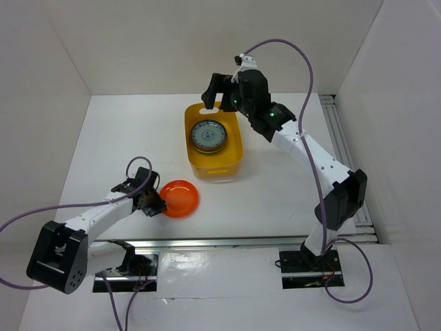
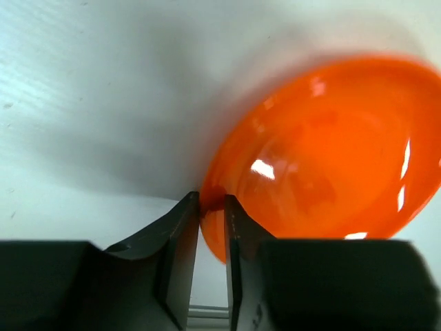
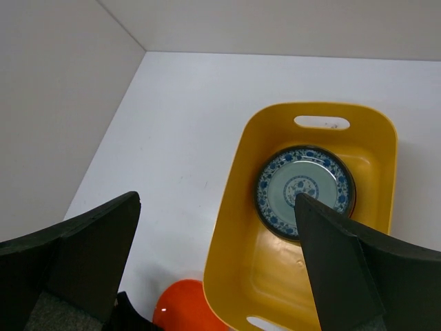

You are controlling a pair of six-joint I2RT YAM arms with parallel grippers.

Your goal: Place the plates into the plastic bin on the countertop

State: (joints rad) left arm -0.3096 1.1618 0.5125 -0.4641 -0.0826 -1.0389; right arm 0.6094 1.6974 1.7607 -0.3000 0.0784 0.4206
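Orange plate [image 1: 182, 198]: on table [image 1: 117, 145], near side of the bin, just off its near-left corner, not touching it. Glossy, face up.
Left pincer [image 1: 156, 204]: at orange plate's left rim. Wrist view: both fingers [image 2: 180, 234] drawn close w/ the rim wedged between them, so pinching the plate's edge.
Left arm: low over table, reaching fwd from its base.
Bin [image 1: 217, 171]: yellow-orange tub, mid-table, long axis running away from the arms; handle slot at each end.
Patterned plate [image 1: 209, 136]: blue & white, face up inside bin, in the far half. Dark edge shows round it; can't tell if that's another plate underneath.
Right pincer [image 1: 220, 95]: above bin's far end, fingers spread wide, nothing between them. Its wrist view looks down into bin at patterned plate, w/ a bit of orange plate at the bottom edge.
Right arm: stretched up & across from its base toward the bin.
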